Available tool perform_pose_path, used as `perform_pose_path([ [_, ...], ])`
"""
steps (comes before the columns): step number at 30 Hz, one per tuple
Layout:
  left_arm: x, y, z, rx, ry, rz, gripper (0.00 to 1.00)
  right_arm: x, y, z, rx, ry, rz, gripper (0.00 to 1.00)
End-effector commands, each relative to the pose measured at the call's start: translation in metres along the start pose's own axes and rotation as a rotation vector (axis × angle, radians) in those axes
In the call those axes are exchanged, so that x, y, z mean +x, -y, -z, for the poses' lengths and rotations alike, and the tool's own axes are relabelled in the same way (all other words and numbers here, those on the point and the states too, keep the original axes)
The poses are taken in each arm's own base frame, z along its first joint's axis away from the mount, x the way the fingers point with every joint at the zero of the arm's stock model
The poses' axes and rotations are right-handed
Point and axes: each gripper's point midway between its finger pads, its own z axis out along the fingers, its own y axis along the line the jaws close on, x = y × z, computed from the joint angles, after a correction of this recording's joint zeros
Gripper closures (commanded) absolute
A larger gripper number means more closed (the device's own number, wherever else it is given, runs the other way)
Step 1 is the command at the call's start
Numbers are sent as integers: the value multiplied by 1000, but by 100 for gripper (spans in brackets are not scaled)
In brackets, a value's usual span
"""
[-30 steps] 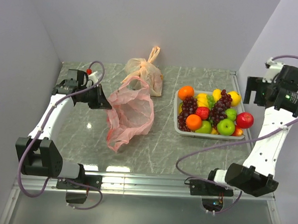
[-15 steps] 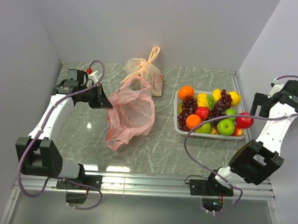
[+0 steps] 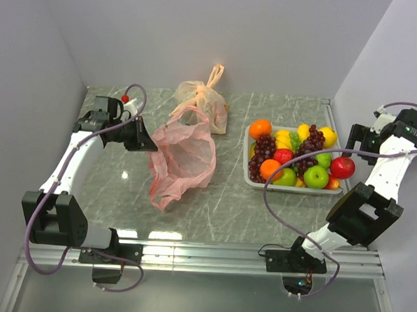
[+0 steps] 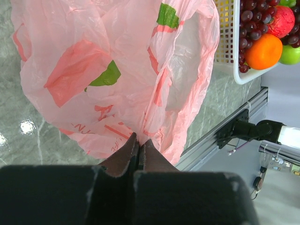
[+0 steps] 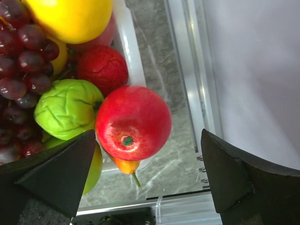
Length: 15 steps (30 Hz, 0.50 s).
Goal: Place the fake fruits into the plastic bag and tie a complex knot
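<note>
The pink-red plastic bag (image 3: 184, 158) lies open and loose at the table's middle left. My left gripper (image 3: 148, 140) is shut on its left edge; in the left wrist view the fingertips (image 4: 139, 143) pinch the pink film (image 4: 117, 70). The fake fruits fill a white basket (image 3: 291, 189) on the right: an orange (image 3: 260, 128), grapes (image 3: 265, 146), a green apple (image 3: 316, 176), and a red apple (image 3: 343, 167) at the right end. My right gripper (image 3: 360, 139) is open just above that end. In the right wrist view its jaws (image 5: 149, 140) straddle the red apple (image 5: 133, 123) without touching it.
A pale orange bag (image 3: 204, 100) with tied upright handles stands behind the pink bag. A small red-capped object (image 3: 125, 98) sits at the back left behind my left arm. The right wall and the table's metal rail (image 5: 187, 70) are close beside the basket.
My right arm has swung down and in toward the basket's right end, bringing its open gripper over the red apple. My left gripper and the bag have stayed put.
</note>
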Motion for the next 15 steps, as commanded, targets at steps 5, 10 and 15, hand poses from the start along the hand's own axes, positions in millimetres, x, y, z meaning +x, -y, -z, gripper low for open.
perform_pose_path([
  [5,-5,4,1,17,17,-25,100,10,-7,-10,-63,-58,4,0],
  [10,-3,3,2,12,13,-32,100,21,-6,-21,-57,-89,6,0],
  [15,-2,3,2,12,11,-31,100,26,-9,-30,-77,-110,11,0],
])
